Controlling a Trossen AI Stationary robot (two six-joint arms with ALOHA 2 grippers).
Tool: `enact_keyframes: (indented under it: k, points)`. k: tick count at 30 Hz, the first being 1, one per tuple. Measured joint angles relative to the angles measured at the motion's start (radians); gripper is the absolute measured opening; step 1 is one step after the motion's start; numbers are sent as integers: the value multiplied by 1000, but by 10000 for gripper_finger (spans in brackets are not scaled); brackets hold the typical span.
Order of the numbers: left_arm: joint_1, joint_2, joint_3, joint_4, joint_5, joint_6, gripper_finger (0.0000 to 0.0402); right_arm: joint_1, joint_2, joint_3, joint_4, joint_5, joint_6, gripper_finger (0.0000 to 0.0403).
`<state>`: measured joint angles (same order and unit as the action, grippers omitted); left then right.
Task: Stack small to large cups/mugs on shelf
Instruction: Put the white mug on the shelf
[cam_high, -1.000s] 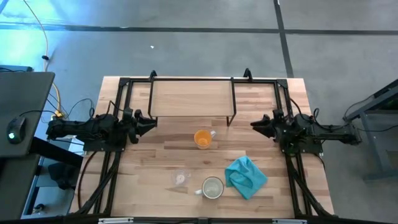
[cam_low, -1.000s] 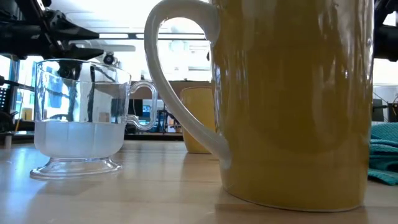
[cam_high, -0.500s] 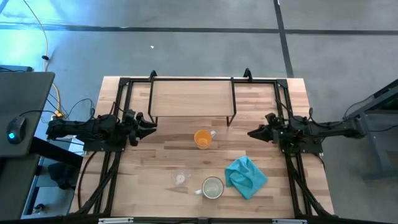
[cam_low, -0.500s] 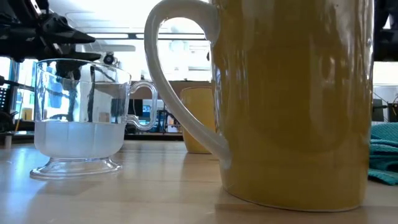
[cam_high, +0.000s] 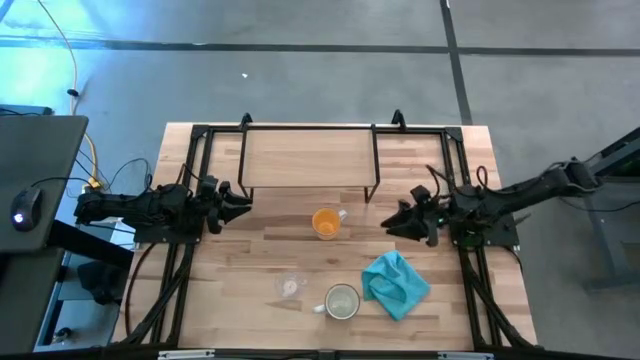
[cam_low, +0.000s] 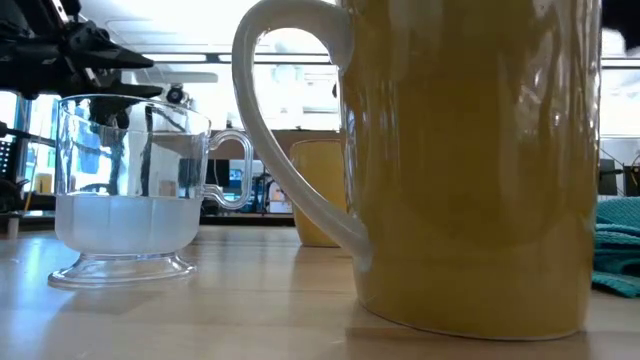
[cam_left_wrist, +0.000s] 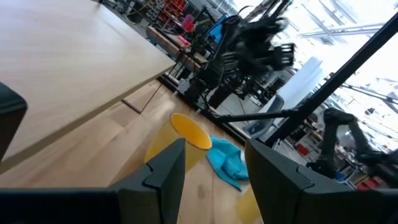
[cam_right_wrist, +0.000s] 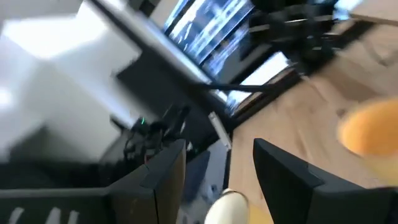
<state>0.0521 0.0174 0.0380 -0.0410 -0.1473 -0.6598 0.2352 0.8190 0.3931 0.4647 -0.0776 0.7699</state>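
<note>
Right end effector (cam_high: 392, 226) nearer orange mug (cam_high: 325, 223), fingers part open, left end effector (cam_high: 243, 201) part open

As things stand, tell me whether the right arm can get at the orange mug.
Probably yes. The right gripper is open and faces the orange mug across bare table, the cloth off to one side.

In the low view the cream-white mug (cam_low: 470, 170) fills the picture so fully that its rim is cut off by the top edge, and it hides most of the orange mug (cam_low: 318, 195) behind it and nearly all of the teal-blue cloth (cam_low: 620, 245). The right wrist view is smeared: the orange mug (cam_right_wrist: 370, 127) is cut off at the edge, and the cream-white mug (cam_right_wrist: 227, 208) shows only its top. From above, the clear glass cup (cam_high: 291, 287) is too faint to make out its handle.
</note>
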Motion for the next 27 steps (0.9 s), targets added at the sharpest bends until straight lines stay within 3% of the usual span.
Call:
enact_keyframes:
  k: [3, 8, 14, 22, 27]
  points:
    - [0, 0, 0, 0, 0, -1, 154, 5, 120, 167, -140, -47, -120, 181]
    - [0, 0, 0, 1, 0, -4, 154, 3, 294, 451, -581, -43, -375, 181]
    - [0, 0, 0, 1, 22, -10, 154, 6, 510, 707, -1027, -28, -367, 181]
    - [0, 0, 0, -6, 67, -10, 154, 68, 721, 872, -1121, -55, -346, 181]
    - [0, 0, 0, -8, 77, -4, 154, 87, 769, 919, -1118, -58, -316, 181]
